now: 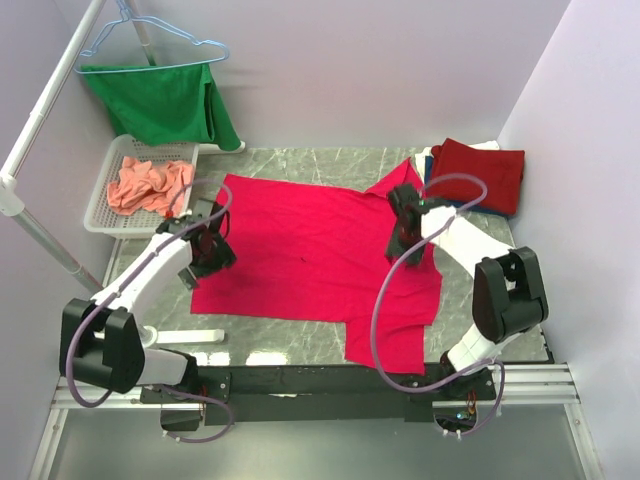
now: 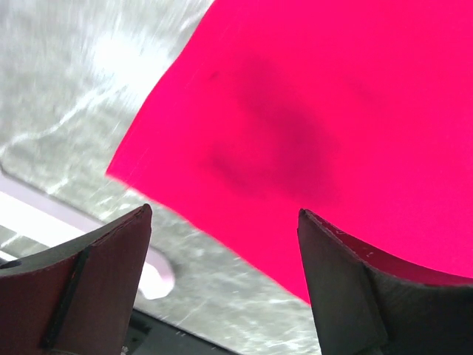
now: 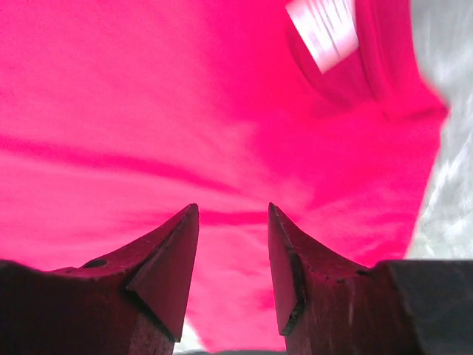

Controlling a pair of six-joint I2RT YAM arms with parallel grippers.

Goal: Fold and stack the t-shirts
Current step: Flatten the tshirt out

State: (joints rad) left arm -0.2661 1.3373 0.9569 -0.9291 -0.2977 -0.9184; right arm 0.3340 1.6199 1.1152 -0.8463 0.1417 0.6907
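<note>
Bright even light, soft shadow on pinkish-red t-shirt (image 2: 281,148), glare on table (image 2: 111,55), wrist views blurred

L arm (image 1: 140,280) bent, fwd | L gripper (image 1: 207,243) down, jaws wide apart | R arm (image 1: 478,238) bent inward | R gripper (image 1: 404,228) down, jaws part-spread

Bare tabletop (image 1: 300,163) is lying open behind the pinkish-red t-shirt (image 1: 310,260). The white basket (image 1: 97,195) is crowding the left rear, and the folded t-shirt stack (image 1: 480,175) is blocking the right rear, apparently touching the wall.
</note>
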